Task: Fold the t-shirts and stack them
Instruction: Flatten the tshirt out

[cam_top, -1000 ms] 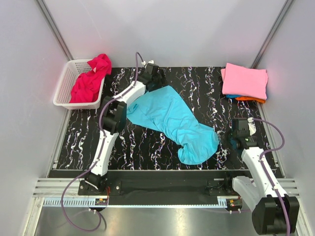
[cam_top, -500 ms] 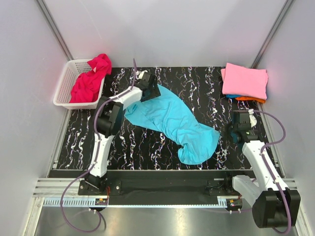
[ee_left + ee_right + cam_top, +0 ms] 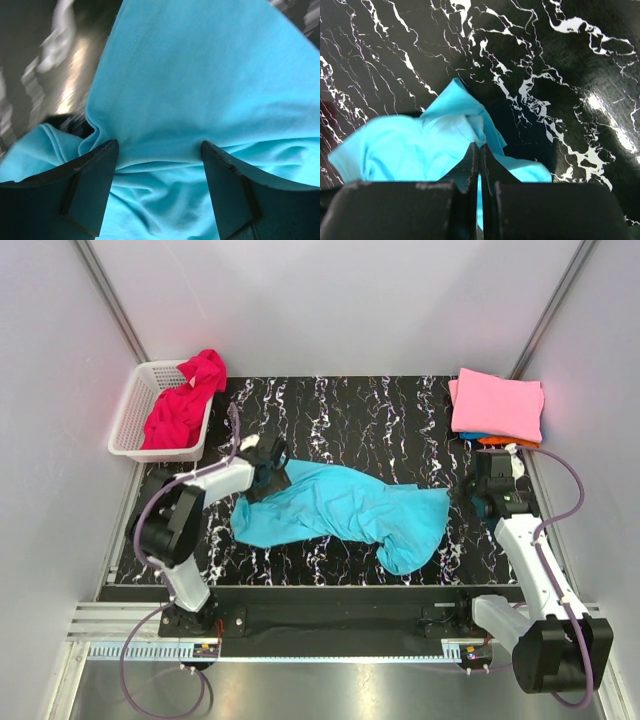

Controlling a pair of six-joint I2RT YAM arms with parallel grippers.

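Note:
A turquoise t-shirt (image 3: 340,508) lies stretched left to right across the middle of the black marbled table (image 3: 380,415). My left gripper (image 3: 272,472) rests on its upper left end. In the left wrist view that gripper (image 3: 159,145) stands open, with its fingers wide apart and rumpled turquoise cloth (image 3: 200,85) between and under them. My right gripper (image 3: 478,498) is at the shirt's right corner. In the right wrist view it (image 3: 479,146) is shut, its tips pinching an edge of the turquoise cloth (image 3: 420,145). A magenta-red t-shirt (image 3: 180,405) hangs out of the basket.
The white lattice basket (image 3: 128,410) stands at the back left, partly off the table. A folded stack sits at the back right: pink shirt (image 3: 497,405) on top, orange (image 3: 510,443) and blue (image 3: 470,436) edges below. Grey walls close in both sides.
My left gripper swung from the back middle toward the near left, dragging the shirt's end along. My right gripper moved back with the other corner. The shirt now lies flatter and more level.

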